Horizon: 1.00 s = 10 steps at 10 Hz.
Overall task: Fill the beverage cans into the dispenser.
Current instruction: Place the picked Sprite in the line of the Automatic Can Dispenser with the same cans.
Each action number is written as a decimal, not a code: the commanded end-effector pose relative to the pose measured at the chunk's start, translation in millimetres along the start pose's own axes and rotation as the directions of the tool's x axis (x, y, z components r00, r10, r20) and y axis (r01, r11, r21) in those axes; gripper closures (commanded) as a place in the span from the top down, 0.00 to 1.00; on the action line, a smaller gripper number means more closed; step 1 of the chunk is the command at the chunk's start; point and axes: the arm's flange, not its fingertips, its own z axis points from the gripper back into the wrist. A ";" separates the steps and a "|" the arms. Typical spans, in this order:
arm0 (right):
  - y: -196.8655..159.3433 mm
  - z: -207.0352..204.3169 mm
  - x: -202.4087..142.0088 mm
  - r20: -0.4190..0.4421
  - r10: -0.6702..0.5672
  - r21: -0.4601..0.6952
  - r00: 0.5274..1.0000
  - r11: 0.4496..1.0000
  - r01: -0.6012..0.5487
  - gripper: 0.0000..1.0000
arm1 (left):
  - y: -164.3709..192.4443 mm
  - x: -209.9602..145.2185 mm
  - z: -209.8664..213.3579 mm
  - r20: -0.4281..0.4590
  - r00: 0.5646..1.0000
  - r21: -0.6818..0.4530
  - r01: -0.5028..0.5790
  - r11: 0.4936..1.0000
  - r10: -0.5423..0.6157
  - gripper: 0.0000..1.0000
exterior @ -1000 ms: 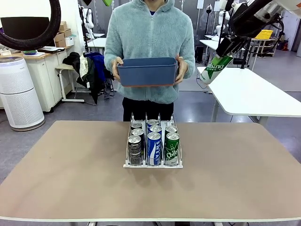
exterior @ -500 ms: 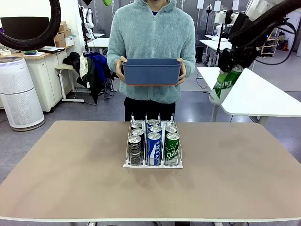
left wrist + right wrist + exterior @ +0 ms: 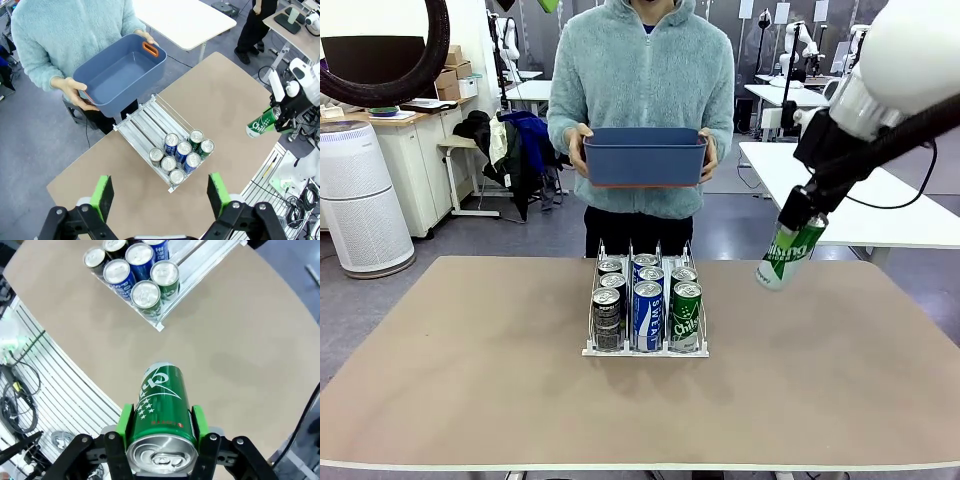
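The white dispenser stands mid-table with several black, blue and green beverage cans upright in its three lanes; its rear half is bare rails. My right gripper is shut on a green can, held tilted in the air above the table, to the right of the dispenser. In the right wrist view the green pads clamp that can, with the dispenser farther off below. My left gripper is open, high over the table, holding nothing.
A person at the far side holds an empty blue bin in both hands, just behind the dispenser. The tan tabletop is bare to the left and right of the rack. White tables stand beyond at the right.
My right arm has carried the green can down from high at the back right to well above the table's right side. The person's bin shifted slightly right.
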 end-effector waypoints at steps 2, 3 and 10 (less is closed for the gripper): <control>-13.9 -6.8 3.7 0.102 0.118 0.096 0.988 0.987 -0.127 0.58 | 0.8 -1.2 1.2 0.001 1.000 0.001 -0.007 1.000 0.007 1.00; 1.7 -9.6 -3.5 -0.004 0.017 -0.003 1.000 1.000 -0.017 0.58 | 0.8 -1.2 1.2 0.001 1.000 0.001 -0.007 1.000 0.007 1.00; 8.1 -28.1 -8.7 -0.003 0.039 0.025 0.999 0.999 -0.039 0.58 | 0.8 -1.2 1.2 0.001 1.000 0.001 -0.007 1.000 0.007 1.00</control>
